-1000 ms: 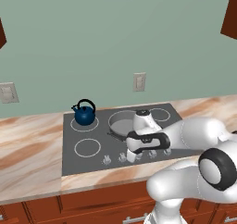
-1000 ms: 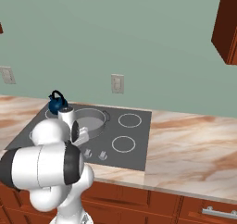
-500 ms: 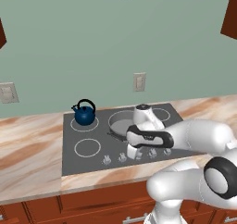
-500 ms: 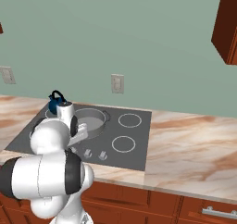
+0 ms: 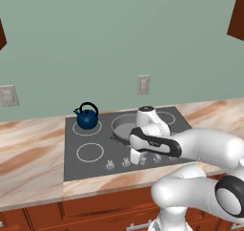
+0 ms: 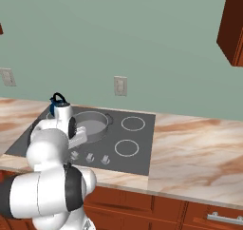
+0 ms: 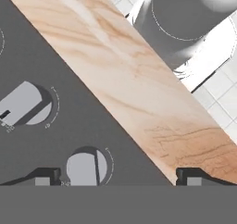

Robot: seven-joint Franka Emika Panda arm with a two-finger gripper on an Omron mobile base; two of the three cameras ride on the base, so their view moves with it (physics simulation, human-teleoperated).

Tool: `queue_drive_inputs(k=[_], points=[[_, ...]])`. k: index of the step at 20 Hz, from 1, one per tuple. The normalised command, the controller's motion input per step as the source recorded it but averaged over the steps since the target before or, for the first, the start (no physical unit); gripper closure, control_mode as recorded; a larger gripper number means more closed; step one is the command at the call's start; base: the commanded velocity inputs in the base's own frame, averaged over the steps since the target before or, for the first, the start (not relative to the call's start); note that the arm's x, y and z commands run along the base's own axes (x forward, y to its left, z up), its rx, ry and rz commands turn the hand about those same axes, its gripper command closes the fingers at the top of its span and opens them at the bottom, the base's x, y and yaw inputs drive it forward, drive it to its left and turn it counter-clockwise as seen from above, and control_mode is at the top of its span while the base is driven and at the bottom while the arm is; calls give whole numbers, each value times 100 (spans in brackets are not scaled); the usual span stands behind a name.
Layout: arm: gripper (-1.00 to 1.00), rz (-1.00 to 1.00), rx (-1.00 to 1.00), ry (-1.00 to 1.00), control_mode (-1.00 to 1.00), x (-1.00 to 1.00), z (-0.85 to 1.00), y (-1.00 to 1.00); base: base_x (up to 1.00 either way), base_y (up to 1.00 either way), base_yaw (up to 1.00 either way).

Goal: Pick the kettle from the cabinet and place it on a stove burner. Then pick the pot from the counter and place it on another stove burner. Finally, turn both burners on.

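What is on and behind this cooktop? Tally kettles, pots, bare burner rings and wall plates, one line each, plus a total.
Kettle: 1
Pot: 1
Bare burner rings: 3
Wall plates: 2
Total: 7

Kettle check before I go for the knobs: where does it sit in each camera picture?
Left base view: the kettle stands on the back-left burner, left of the pot.
Right base view: its handle and blue top peek out at mid-left, behind the arm.
Hand view: no kettle; two knobs by the cooktop's front edge.
Shared landmark: the wall outlet above the cooktop.
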Motion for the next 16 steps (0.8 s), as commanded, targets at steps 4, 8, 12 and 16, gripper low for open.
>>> queue_drive_inputs(k=[4, 8, 12, 16], points=[[-100, -15, -3, -1, -100, -21, 22, 18, 0, 0, 0], [-100, -19, -1, -1, -100, -17, 16, 26, 0, 0, 0], [-100, -20, 0, 0, -100, -5, 4, 27, 0, 0, 0], [-100, -20, 0, 0, -100, 4, 0, 29, 0, 0, 0]])
